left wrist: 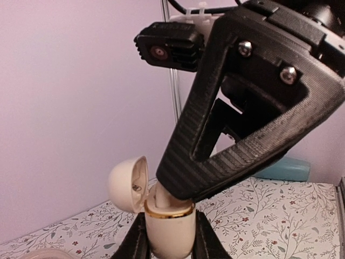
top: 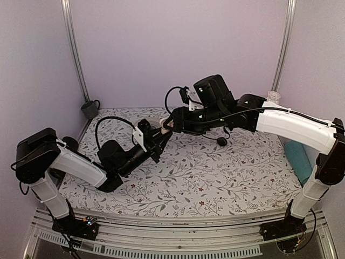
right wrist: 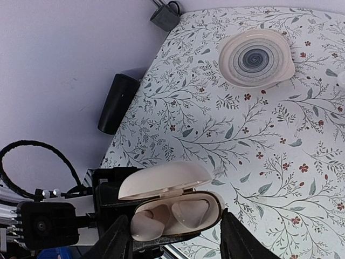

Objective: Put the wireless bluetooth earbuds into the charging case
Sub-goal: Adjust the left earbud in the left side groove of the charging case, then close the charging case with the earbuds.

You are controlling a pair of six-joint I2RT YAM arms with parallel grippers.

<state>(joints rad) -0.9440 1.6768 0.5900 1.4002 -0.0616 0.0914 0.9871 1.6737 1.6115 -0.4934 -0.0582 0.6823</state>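
My left gripper [left wrist: 170,244] is shut on the body of the white charging case [left wrist: 168,229], holding it upright above the table with its lid [left wrist: 126,183] hinged open. In the right wrist view the case [right wrist: 178,213] shows both wells. One cream earbud [right wrist: 144,225] sticks partly out of the left well. A rounded cream shape [right wrist: 193,210] fills the right well; I cannot tell whether it is a bud. My right gripper [right wrist: 178,240] is open, its fingers straddling the case. One right finger [left wrist: 226,140] rests on the protruding bud [left wrist: 159,197].
A pale dish with a blue spiral [right wrist: 257,56] lies on the floral cloth beyond the case. A black cylinder [right wrist: 116,102] and a grey cup [top: 90,108] stand at the left edge. A teal object [top: 298,159] lies at the right edge, and a small black piece [top: 221,141] near the middle.
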